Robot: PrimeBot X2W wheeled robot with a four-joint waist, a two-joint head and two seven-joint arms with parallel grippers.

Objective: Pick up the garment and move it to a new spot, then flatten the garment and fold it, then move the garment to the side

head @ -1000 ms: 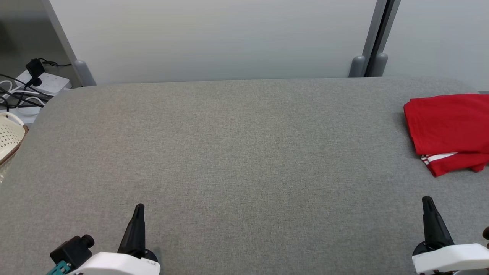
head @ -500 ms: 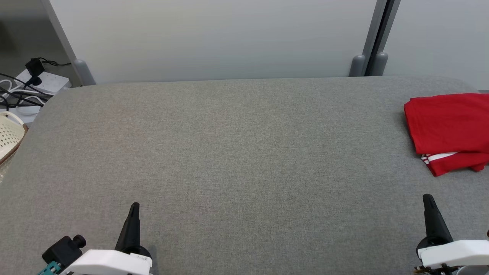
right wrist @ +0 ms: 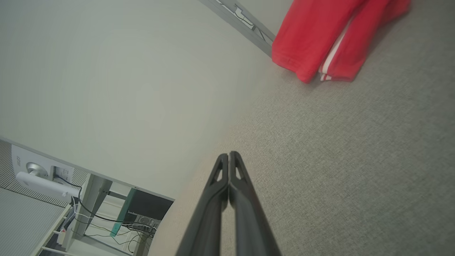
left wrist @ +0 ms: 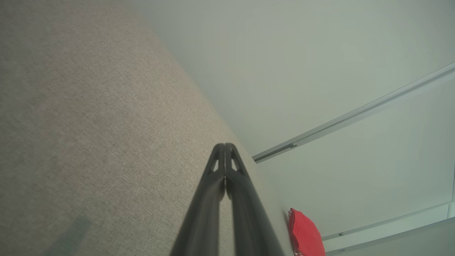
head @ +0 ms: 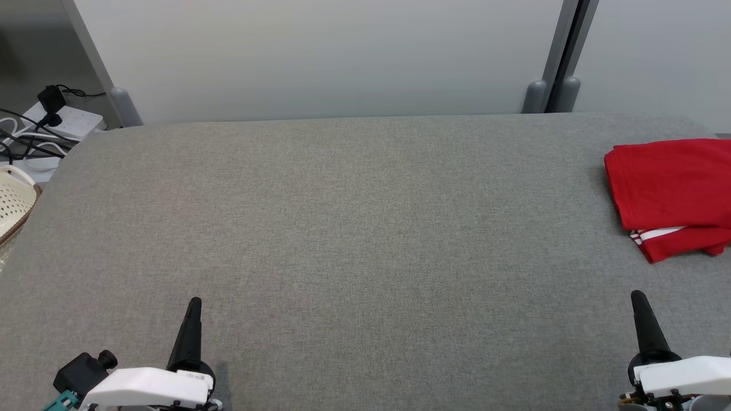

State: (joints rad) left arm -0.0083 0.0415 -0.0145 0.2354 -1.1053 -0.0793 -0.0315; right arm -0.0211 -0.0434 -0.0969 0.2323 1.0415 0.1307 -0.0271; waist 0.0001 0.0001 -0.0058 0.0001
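Grey woven tabletop [head: 365, 228] spans the head view, its far corners rounded.

Nearest, lower left: left end effector [head: 193, 301]. The two dark fingers are pressed together into one point and hold nothing. A small black camera [head: 80, 374] sits on the outer side of its white wrist housing.

Nearest, lower right: right end effector [head: 638, 295]. Its fingers are likewise closed flat against each other and empty. Both wrist views confirm this, with each finger pair meeting along its length.

Middle ground: bare grey cloth runs from both end effectors out to the far edge.

Further out, right side: garment [head: 668, 188], red, folded into a rough rectangle. It lies flat on the tabletop at the right edge and is partly cut off by the frame. A white-striped hem shows at its near corner. It is well apart from the right end effector, ahead of it and slightly to the right, with open cloth between the two. The left end effector is much farther off, across the width of the tabletop.

Left, off the tabletop: cream perforated basket [head: 11, 205], just beside the left rim. Beyond it is a white power strip [head: 71, 123] with a black plug [head: 51, 103] and a tangle of black and white cables [head: 25, 149].

Farthest: pale wall panels [head: 331, 57] directly behind the far edge. A grey upright [head: 562, 51] at the right ends in two rounded feet [head: 537, 98], and a slanted post [head: 94, 57] stands at the left.
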